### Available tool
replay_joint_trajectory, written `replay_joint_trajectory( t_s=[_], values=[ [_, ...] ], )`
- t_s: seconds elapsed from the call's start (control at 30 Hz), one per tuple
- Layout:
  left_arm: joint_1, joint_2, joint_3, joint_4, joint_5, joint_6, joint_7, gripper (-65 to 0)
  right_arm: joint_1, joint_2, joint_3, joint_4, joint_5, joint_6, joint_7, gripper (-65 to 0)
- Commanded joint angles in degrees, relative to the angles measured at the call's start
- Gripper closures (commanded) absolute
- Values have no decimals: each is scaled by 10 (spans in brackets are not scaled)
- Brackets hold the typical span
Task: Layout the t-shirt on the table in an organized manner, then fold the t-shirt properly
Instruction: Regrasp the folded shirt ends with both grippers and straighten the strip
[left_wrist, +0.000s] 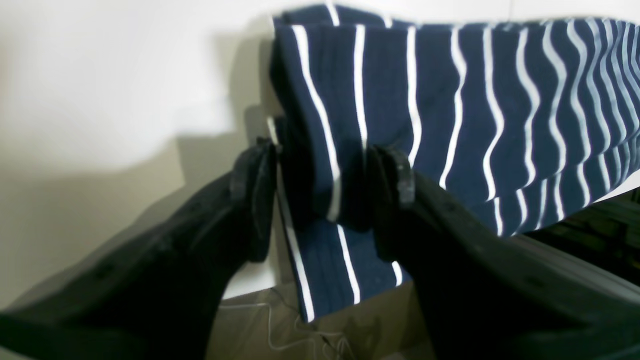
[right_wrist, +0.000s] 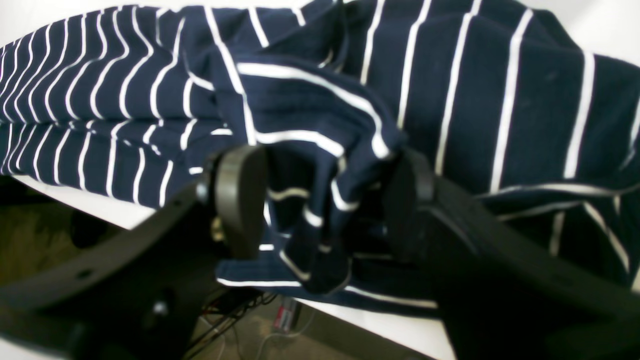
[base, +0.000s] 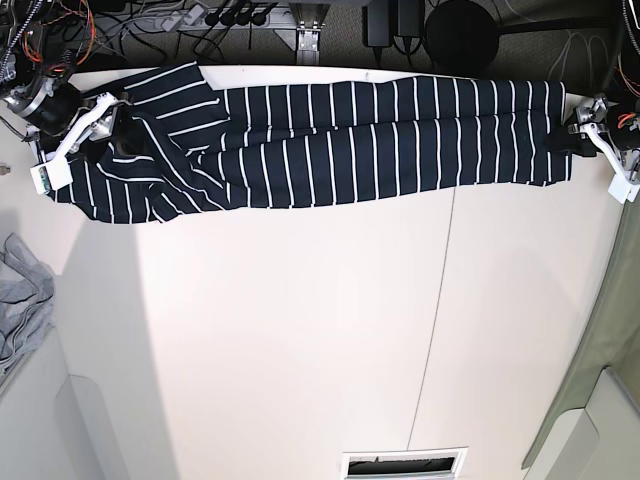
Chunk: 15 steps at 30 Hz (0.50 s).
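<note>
White tabletop (base: 300, 330): bare expanse nearest the base camera, thin dark seam running 12 to 6 o'clock. Grey cloth (base: 20, 300): bunched at 9 o'clock edge. T-shirt (base: 350, 130): navy, white-striped, stretched in a long band along the far edge. Left end effector (left_wrist: 320, 172): jaws wide, straddling the shirt's 3 o'clock end. Right end effector (right_wrist: 320, 190): jaws wide around bunched fabric at 10 o'clock.

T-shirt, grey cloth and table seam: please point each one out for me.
t-shirt (base: 330, 135), base view, middle of its folded striped body.
grey cloth (base: 20, 300), base view, its crumpled middle.
table seam (base: 432, 330), base view, along the dark line.
</note>
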Motion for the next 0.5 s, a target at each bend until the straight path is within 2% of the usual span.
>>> replay_joint_trajectory(
  t_s=[0.0, 0.1, 0.27, 0.47],
  values=[
    [3, -11, -5, 6, -1, -5, -4, -321, 2, 8, 4, 7, 9, 1, 11, -360],
    [18, -7, -5, 6, -1, -5, -6, -362, 3, 8, 4, 7, 9, 1, 11, -360],
    [45, -2, -3, 6, -26, -5, -5, -362, 3, 8, 4, 7, 9, 0, 11, -360],
    [44, 30, -3, 6, -37, -5, -8, -361, 3, 8, 4, 7, 10, 0, 12, -360]
  ],
)
